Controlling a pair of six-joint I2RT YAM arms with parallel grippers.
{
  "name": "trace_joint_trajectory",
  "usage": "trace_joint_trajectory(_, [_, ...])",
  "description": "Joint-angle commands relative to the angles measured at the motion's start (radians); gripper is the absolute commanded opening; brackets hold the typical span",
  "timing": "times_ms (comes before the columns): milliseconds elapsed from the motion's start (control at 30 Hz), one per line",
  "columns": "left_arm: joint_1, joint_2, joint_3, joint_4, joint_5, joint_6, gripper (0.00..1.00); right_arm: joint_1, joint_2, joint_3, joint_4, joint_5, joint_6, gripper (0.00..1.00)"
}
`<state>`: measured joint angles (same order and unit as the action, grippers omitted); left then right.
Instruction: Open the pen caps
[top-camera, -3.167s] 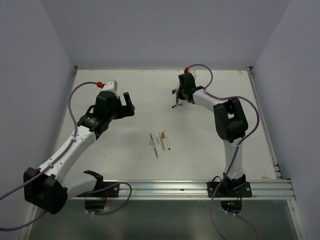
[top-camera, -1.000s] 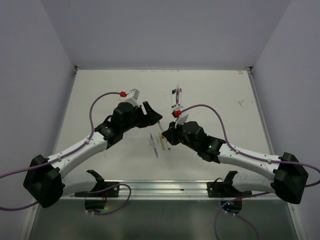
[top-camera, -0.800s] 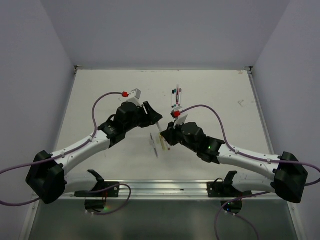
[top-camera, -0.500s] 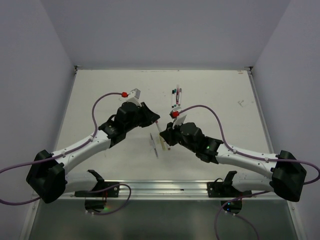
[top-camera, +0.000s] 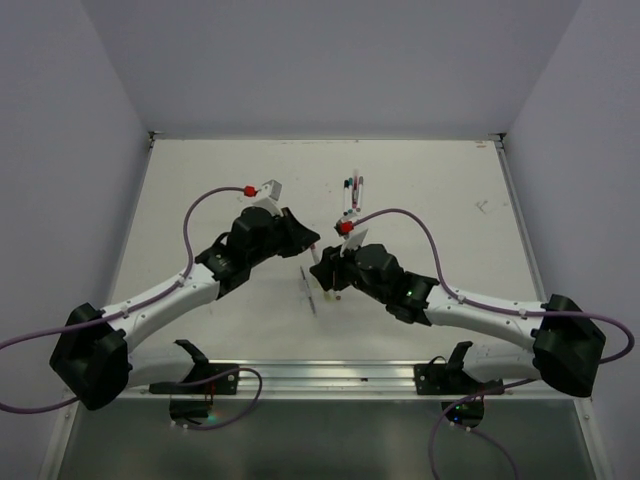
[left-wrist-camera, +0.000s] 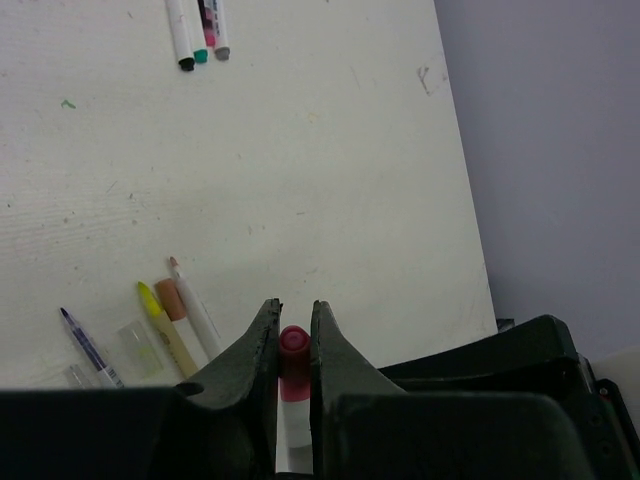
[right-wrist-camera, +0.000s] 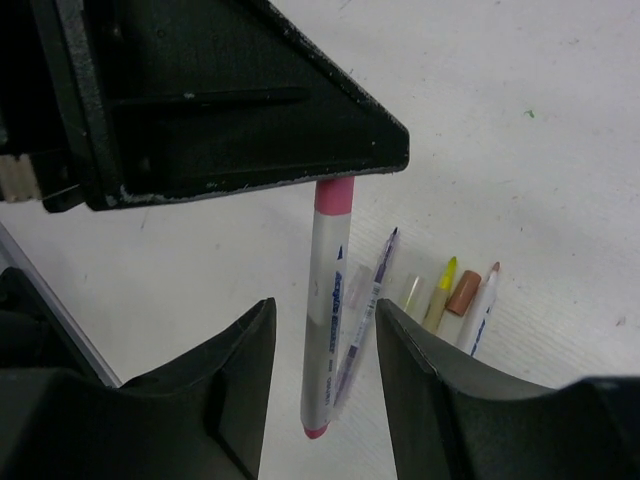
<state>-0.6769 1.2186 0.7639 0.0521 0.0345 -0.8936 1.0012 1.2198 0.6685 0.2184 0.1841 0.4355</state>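
Two hands, one pen: left hand (left-wrist-camera: 293, 322) clamped on pink cap (right-wrist-camera: 334, 194), pen up off counter (right-wrist-camera: 560, 150). Right hand (right-wrist-camera: 321, 318) open, fingers either side of white barrel (right-wrist-camera: 325, 300). Close right mid-barrel, firm grip, then pull straight along pen axis w/o bending.

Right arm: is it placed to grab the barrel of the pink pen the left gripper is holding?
Likely yes. The pink pen has its barrel between the open fingers of the right gripper, with nothing else in the gap. The left gripper clamps only its top end.
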Motion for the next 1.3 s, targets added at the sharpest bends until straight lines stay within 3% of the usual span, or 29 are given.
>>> trace_joint_trajectory(0, [-0.004,-0.050,-0.026,0.060,0.025,0.044,0.00,0.004,0.047,0.063,0.053,-0.003,-0.004,0.48])
trace_joint_trajectory(167, [-0.003,-0.070,-0.048,0.097,0.033,0.048,0.00,0.004,0.089,0.095,0.071,-0.031,-0.012,0.31])
trace_joint_trajectory(200, [-0.003,-0.070,-0.049,0.103,0.030,0.048,0.00,0.004,0.095,0.095,0.075,-0.035,-0.014,0.17])
trace_joint_trajectory(267, [-0.004,-0.070,-0.052,0.126,0.018,0.045,0.00,0.004,0.098,0.091,0.067,-0.044,-0.024,0.02])
trace_joint_trajectory(300, [-0.001,-0.071,-0.048,0.135,0.012,0.045,0.00,0.004,0.101,0.088,0.055,-0.049,-0.029,0.00])
trace_joint_trajectory(467, [0.025,-0.071,-0.006,0.189,-0.015,0.026,0.00,0.004,0.081,0.026,0.044,-0.051,-0.053,0.00])
trace_joint_trajectory(767, [0.187,-0.067,0.060,0.259,-0.030,-0.053,0.00,0.005,0.041,-0.087,0.064,-0.049,-0.093,0.00])
trace_joint_trajectory(1033, [0.235,-0.087,0.133,0.233,-0.235,-0.082,0.00,0.004,0.055,-0.127,0.085,-0.074,-0.112,0.00])
trace_joint_trajectory(1267, [0.309,-0.096,0.140,0.233,-0.288,-0.168,0.00,0.005,0.061,-0.158,0.124,-0.087,-0.115,0.00])
